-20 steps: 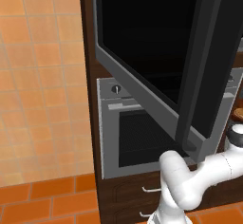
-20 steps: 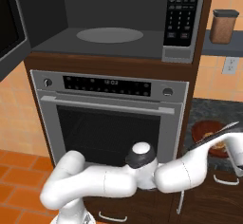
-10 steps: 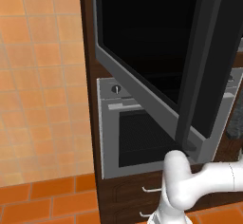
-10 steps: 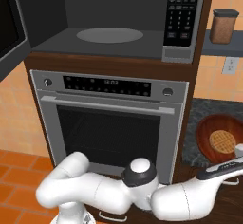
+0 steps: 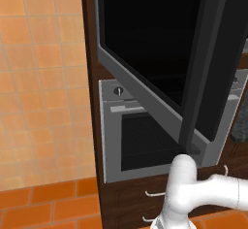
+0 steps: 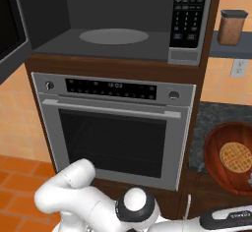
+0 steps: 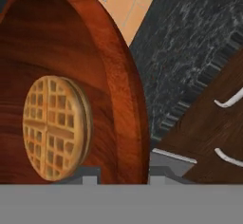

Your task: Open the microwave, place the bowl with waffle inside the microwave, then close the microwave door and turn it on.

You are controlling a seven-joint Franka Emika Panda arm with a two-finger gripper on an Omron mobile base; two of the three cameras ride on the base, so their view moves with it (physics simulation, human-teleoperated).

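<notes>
The hand (image 7: 118, 174) is clamped on the wooden bowl's (image 7: 124, 90) rim; the waffle (image 7: 54, 126) lies inside; the microwave door (image 5: 160, 63) stands open.

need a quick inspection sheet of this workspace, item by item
surface: dark speckled counter right of the oven, the bowl held up off it
job's things: microwave open with a bare turntable; its door swung wide to the left; wooden bowl with waffle lifted in the gripper, not yet inside
clutter: brown canister on a shelf right of the microwave
grippers: gripper at the bowl's rim, one finger on each side of the rim; the bowl is held
cables: nothing seen
surroundings: steel oven under the microwave, drawer handles, orange tile wall, wall outlet
</notes>
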